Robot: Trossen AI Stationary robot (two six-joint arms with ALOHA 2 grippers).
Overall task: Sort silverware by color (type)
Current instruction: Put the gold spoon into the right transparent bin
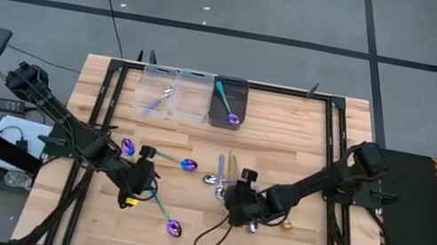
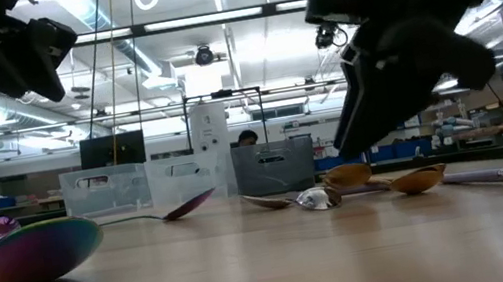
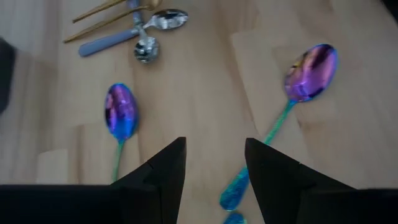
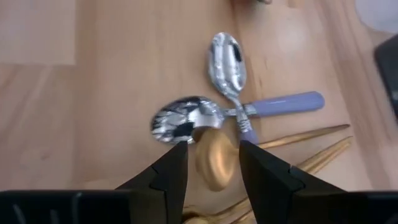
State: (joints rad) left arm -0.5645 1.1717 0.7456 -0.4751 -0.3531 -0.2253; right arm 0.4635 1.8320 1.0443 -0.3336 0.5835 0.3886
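Wood table [image 1: 291,117] takes up the lower middle of the high view, w/ three small bins in a row at its 12 o'clock edge: two clear bins [image 1: 158,92] [image 1: 192,96], the first holding a lilac-handled spoon [image 1: 166,94], and a dark bin [image 1: 228,103] at the 3 o'clock end of the row w/ one teal-handled spoon [image 1: 226,104] lying long axis roughly 11-to-5, bowl at 5. Left arm comes in from 9 o'clock; left gripper [image 1: 139,179] sits over the table's 7 o'clock part, fingers [image 3: 166,175] parted w/ bare wood btwn them, nothing held. Around it lie three iridescent spoons: one [image 1: 127,147] just at its 11 o'clock, only the bowl clear; one [image 1: 171,160] at its 1 o'clock, axis 9-to-3, bowl at 3; one [image 1: 165,216] at its 5 o'clock, axis 10-to-4, bowl at 4. Right arm comes in from 3 o'clock; right gripper [image 1: 237,200] is near table centre, fingers [image 4: 171,171] apart astride a gold spoon bowl [image 4: 214,158], not clamped on it as far as seen. Just at its 12 o'clock a heap: two silver spoons w/ lilac handles [image 1: 220,171] crossing, plus gold handles [image 1: 231,166] running approx 12-to-6. Another gold bowl [image 1: 286,225] lies at the gripper's 4 o'clock, well apart from the heap
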